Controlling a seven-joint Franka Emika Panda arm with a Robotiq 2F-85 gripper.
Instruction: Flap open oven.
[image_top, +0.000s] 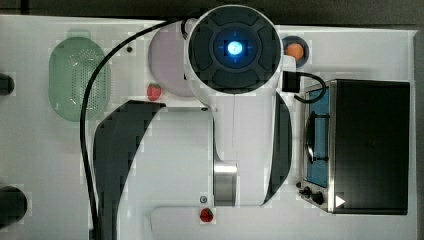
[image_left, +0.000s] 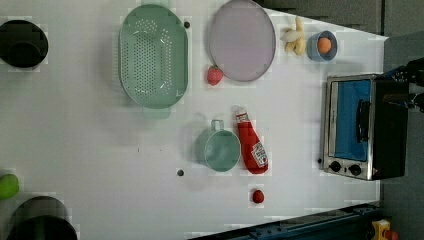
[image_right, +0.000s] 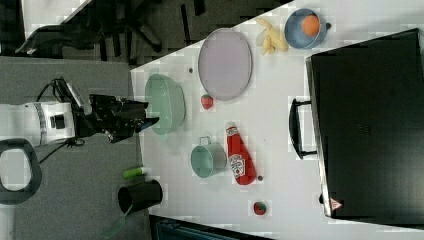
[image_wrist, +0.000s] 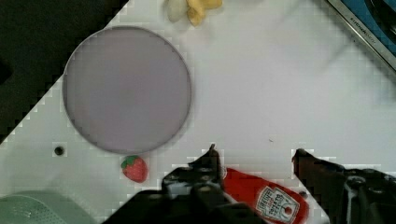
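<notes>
Oven (image_left: 362, 127) sits at the left view's right edge of the counter (image_left: 90, 150), door shut, blue glass and black bar handle (image_left: 363, 121) facing the open middle of the surface; two black knobs (image_left: 345, 168) sit at one end of the front.

My claw (image_wrist: 256, 156) hangs above the counter with fingers spread fairly wide and nothing between them. In the wrist view the ketchup bottle (image_wrist: 266, 198) lies under it and the oven's corner shows far off. In the right view the claw is at the right view's left, well apart from the handle. Approach not yet begun.

Risks, as I judge them:
- Crossing low could clip the ketchup bottle or the teal mug (image_left: 217, 148), the one beneath me, the other on the side away from the door.
- The handle stands just off the glass; a shallow hook may slip, or the fingers may press on the glass.
- Pulling straight out rather than along the door's arc could drag the oven across the smooth counter.
- The door needs free space in front of it to drop.

Surface: white, smooth counter. On it also a green colander (image_left: 153, 57), lilac plate (image_left: 242, 40), strawberry (image_left: 215, 75), a small red item (image_left: 258, 196), and a blue bowl holding an orange ball (image_left: 322, 45). Room: grey floor and dark chair legs beyond the counter in the right view.
</notes>
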